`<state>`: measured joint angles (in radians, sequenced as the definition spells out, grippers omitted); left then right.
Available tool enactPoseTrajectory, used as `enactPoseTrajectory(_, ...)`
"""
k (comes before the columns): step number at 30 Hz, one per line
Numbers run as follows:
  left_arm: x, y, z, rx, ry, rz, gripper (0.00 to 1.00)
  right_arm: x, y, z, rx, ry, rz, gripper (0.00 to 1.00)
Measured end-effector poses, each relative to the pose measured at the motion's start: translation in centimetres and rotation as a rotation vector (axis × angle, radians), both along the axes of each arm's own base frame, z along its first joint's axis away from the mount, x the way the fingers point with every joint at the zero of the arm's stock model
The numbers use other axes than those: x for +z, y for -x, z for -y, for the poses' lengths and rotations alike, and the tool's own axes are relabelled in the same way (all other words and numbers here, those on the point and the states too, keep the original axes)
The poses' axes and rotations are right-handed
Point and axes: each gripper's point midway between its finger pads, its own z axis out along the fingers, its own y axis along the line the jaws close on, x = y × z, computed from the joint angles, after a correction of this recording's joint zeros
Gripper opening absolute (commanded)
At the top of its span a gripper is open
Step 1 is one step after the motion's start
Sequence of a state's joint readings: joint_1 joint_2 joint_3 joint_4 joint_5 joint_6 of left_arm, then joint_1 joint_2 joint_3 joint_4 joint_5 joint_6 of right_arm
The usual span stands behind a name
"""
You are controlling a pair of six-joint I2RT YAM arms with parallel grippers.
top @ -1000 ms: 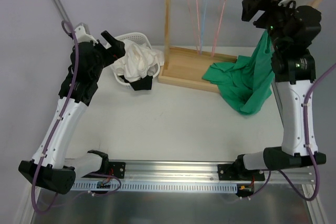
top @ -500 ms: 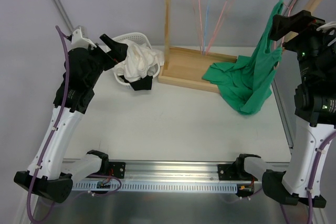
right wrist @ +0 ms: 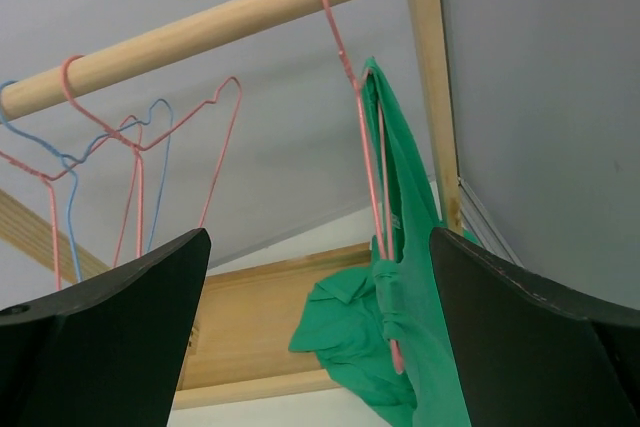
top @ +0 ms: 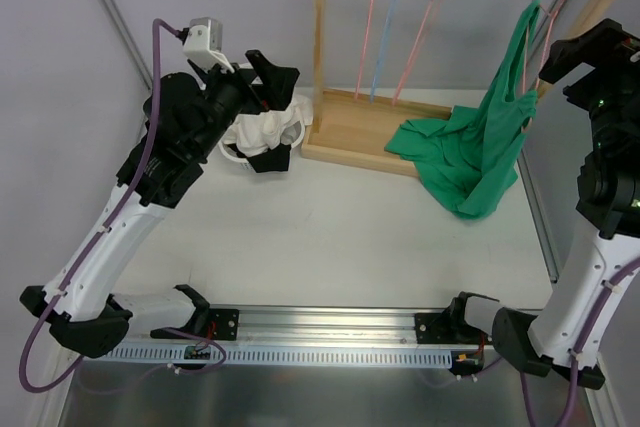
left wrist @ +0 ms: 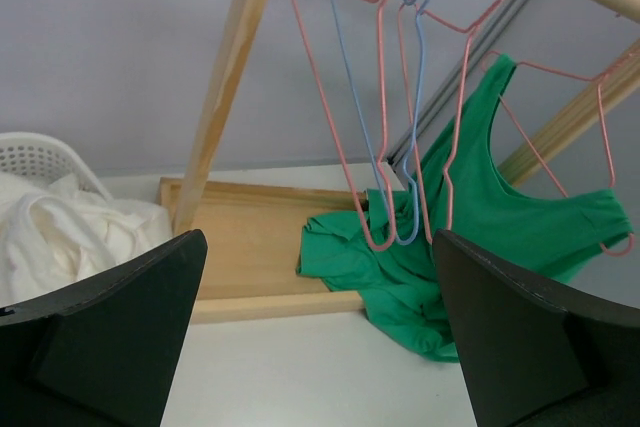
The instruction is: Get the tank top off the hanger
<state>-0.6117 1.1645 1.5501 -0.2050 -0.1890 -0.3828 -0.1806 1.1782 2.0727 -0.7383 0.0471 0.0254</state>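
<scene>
Both arms raised, left end effector (left wrist: 318, 239) and right end effector (right wrist: 318, 239) spread wide, facing the green fabric tank top (top: 478, 152) at right.

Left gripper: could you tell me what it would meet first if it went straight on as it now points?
Probably the empty hangers, dead ahead of the left gripper; the tank top hangs farther right. Depth is unclear.

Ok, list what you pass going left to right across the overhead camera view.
Basket of white laundry → wooden post of the rack → empty hangers → green tank top → right pincer.
</scene>
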Motion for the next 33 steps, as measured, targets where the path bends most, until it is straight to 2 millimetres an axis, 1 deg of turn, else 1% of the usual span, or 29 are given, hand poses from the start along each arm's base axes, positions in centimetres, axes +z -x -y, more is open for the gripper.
enactPoseTrajectory(3, 0.7, -0.1, 1.3, -0.029, -0.024, 0.029, 0.99, -0.6, -1.1, 1.1, -0.026, -0.008, -0.037, 0.91)
enactPoseTrajectory(5, 0.9, -0.1, 1.9, -0.043, -0.041, 0.042, 0.99, -1.1, -2.4, 1.7, -0.036, -0.013, -0.062, 0.87)
enactPoseTrajectory(8, 1.4, 0.1, 2.6, -0.072, -0.059, 0.072, 0.99, -1.8, -5.1, 2.3, -0.022, -0.026, -0.099, 0.84)
enactPoseTrajectory(10, 1.7, 0.4, 3.1, -0.092, -0.066, 0.094, 0.99, -2.4, -6.9, 2.4, -0.004, -0.036, -0.122, 0.78)
enactPoseTrajectory(12, 2.2, 0.7, 3.5, -0.115, -0.07, 0.117, 0.99, -2.9, -8.6, 2.4, 0.018, -0.044, -0.14, 0.77)
enactPoseTrajectory(15, 2.8, 0.9, 3.7, -0.13, -0.075, 0.149, 0.99, -3.5, -10.2, 2.4, 0.037, -0.052, -0.156, 0.7)
enactPoseTrajectory(16, 2.9, 0.9, 3.7, -0.131, -0.075, 0.158, 0.99, -3.6, -10.5, 2.4, 0.045, -0.054, -0.16, 0.66)
enactPoseTrajectory(17, 3.1, 1.0, 3.6, -0.132, -0.074, 0.171, 0.99, -3.7, -10.8, 2.4, 0.05, -0.053, -0.162, 0.66)
enactPoseTrajectory(21, 3.3, 1.2, 3.4, -0.132, -0.084, 0.195, 0.99, -3.7, -11.6, 2.5, 0.059, -0.05, -0.161, 0.66)
enactPoseTrajectory(28, 4.6, 1.4, 3.0, -0.121, -0.094, 0.258, 0.99, -3.7, -13.4, 2.9, 0.06, -0.037, -0.152, 0.64)
enactPoseTrajectory(33, 5.0, 1.5, 2.9, -0.117, -0.106, 0.287, 0.99, -4.4, -14.9, 3.4, 0.054, -0.038, -0.159, 0.62)
